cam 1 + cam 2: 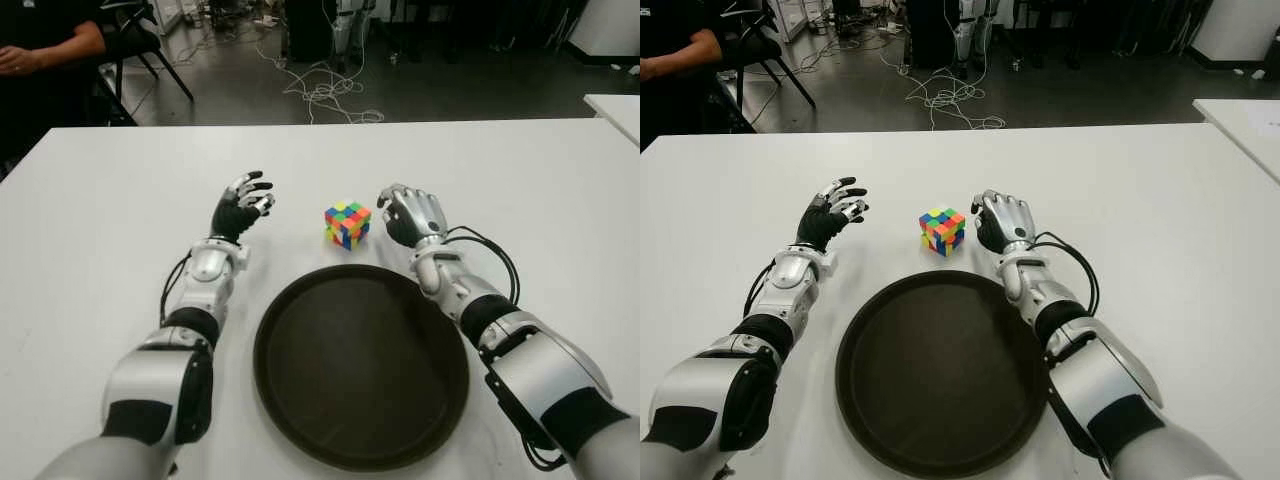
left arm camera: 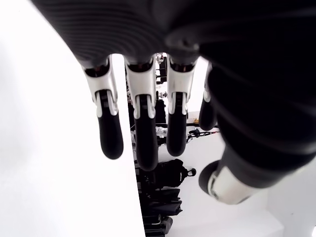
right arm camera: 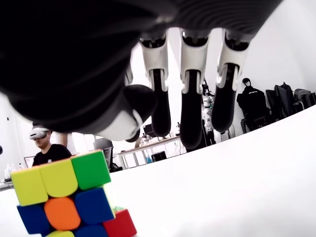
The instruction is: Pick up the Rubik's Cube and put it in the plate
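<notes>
The Rubik's Cube [image 1: 347,223] sits on the white table [image 1: 100,220], just beyond the far rim of the round dark plate [image 1: 290,400] and not touching it, so the pick has yet to be made. The right hand [image 1: 410,214] is just beside the cube on its right, palm turned toward it, fingers [image 3: 190,113] hanging loosely extended with nothing between them; in the right wrist view the cube shows near the thumb but clear of every finger. The left hand [image 1: 243,205] shows well apart on the cube's left, fingers spread and relaxed, empty too, and looks idle. The step in hand seems to be closing the right hand on the cube. To do it well, the hand should probably slide a little further left so the thumb lands on one flat face and the fingers on the opposite one, squarely rather than on an edge or corner, since the cube stands turned with a corner toward the plate and could twist or skid on the smooth tabletop. Close gently but firmly, lift straight up enough to clear the plate's raised rim, then bring it back toward the robot and set it down near the plate's centre before letting go.
</notes>
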Controlling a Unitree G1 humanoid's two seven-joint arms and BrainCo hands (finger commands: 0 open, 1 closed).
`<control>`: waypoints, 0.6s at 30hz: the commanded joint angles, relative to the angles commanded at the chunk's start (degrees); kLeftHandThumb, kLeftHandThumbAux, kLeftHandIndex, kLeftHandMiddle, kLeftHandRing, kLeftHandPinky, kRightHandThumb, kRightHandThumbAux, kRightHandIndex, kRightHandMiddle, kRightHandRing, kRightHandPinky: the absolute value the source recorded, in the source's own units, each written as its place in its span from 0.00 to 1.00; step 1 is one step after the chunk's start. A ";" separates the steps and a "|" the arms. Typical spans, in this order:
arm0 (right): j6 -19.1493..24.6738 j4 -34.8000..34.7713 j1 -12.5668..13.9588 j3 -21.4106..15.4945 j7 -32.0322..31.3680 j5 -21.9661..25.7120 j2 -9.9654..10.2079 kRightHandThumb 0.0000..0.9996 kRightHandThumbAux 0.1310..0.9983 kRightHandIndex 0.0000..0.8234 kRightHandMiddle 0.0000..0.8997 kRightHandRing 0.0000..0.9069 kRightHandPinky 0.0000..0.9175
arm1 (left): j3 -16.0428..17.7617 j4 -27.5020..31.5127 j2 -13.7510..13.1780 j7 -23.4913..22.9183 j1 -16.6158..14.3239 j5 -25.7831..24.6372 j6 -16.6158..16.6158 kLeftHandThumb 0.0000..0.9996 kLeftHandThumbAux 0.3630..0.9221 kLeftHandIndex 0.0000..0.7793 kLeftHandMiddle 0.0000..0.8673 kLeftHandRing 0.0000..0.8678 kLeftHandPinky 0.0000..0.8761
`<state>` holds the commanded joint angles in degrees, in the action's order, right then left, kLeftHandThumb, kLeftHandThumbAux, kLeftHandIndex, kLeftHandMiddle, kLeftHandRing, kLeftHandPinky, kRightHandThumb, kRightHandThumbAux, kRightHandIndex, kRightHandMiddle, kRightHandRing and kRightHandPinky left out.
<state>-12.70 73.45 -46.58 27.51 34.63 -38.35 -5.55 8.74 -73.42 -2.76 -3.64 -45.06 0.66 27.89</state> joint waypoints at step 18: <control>-0.39 0.22 -0.32 -1.04 -1.14 0.64 0.32 0.81 0.66 0.51 0.43 0.31 0.37 | -0.15 0.02 -0.36 -0.21 0.07 0.29 0.16 0.40 0.72 0.24 0.33 0.38 0.40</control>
<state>-13.09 73.67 -46.90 26.47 33.49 -37.71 -5.24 8.59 -73.40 -3.12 -3.85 -44.99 0.95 28.05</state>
